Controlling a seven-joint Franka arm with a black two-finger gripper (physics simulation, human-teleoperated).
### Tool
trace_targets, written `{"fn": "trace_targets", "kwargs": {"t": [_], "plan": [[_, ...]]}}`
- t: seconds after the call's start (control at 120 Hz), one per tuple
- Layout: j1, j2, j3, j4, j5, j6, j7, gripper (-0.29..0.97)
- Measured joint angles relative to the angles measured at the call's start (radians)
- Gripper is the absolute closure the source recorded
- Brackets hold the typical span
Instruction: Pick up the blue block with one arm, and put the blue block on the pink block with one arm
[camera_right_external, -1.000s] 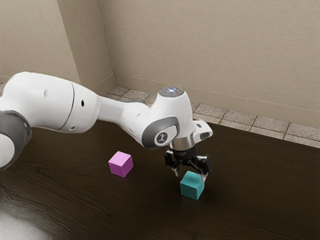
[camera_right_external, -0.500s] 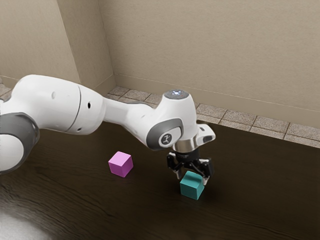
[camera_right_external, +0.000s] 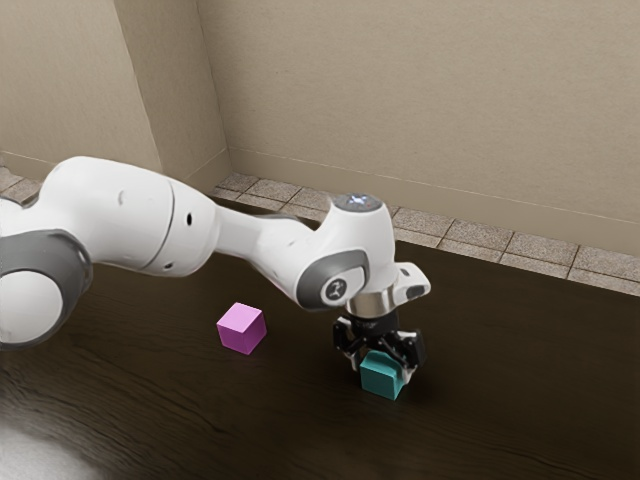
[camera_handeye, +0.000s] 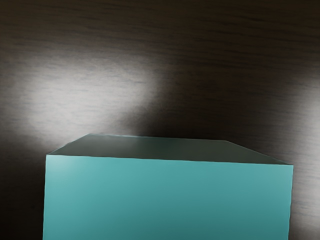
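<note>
Blue block rests on table inside the spread tool

Spread pincer astride the blue block, pink block well apart on dark table.

Gripper low, jaws apart

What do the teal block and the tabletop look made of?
Teal-blue cube: looks like matte plastic or painted wood; flat uniform colour, no grain. Dark table: seems polished dark wood or veneer; streaky grain lines and blurred light reflections.
</note>
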Motion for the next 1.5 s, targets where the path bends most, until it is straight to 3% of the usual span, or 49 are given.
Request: {"fn": "trace_targets", "kwargs": {"t": [0.342,1.133,1.283,1.5], "plan": [[0.0,0.026,0.004,0.015,0.007,0.023,0.023,0.03],[-0.009,0.009,0.005,0.025,0.06,0.028,0.047,0.32],[-0.001,-0.15,0.053,-0.102,0.063,0.02,0.046,0.31],[0.017,-0.499,0.229,-0.418,0.057,0.001,0.079,0.31]]}}
